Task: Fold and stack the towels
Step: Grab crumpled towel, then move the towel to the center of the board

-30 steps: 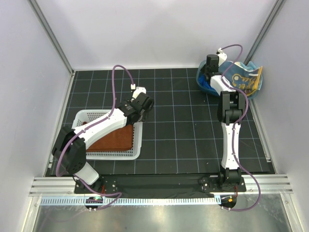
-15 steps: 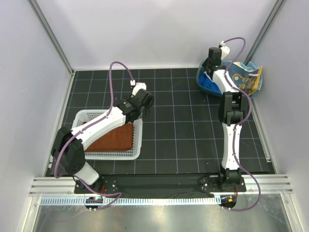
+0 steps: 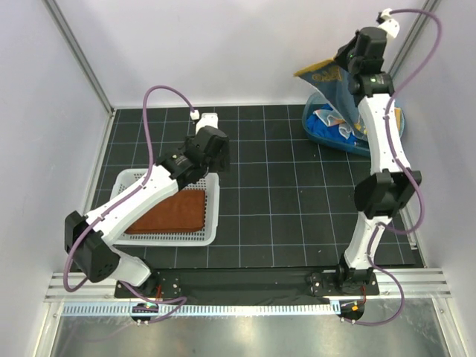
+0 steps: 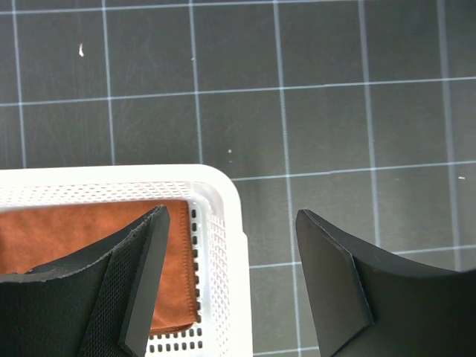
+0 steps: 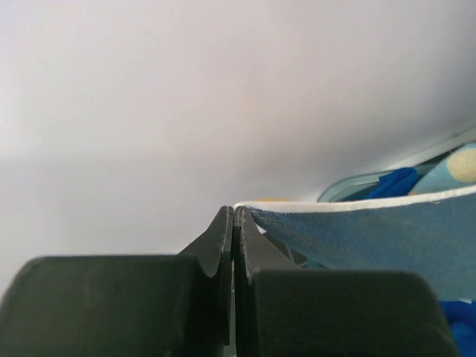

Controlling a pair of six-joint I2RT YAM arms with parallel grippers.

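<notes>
My right gripper (image 3: 346, 61) is raised high above the blue tub (image 3: 321, 134) at the back right. It is shut on the edge of the gold-printed blue towel (image 3: 328, 83), which hangs down into the tub. In the right wrist view the jaws (image 5: 234, 222) are pressed together with the towel's white hem (image 5: 372, 236) pinched at the tips. A royal blue towel (image 5: 394, 182) shows in the tub behind. A folded rust-brown towel (image 3: 172, 214) lies flat in the white mesh basket (image 3: 126, 178). My left gripper (image 3: 214, 158) hovers open over the basket's far right corner (image 4: 223, 195), holding nothing.
White enclosure walls stand close behind and right of the tub. A black gridded mat (image 3: 282, 201) covers the table between basket and tub. The left arm lies across the basket's far side.
The right gripper shut on the gold-printed blue towel in the tub and rose steeply, pulling the towel up. The left arm shifted slightly left and back, still open.
</notes>
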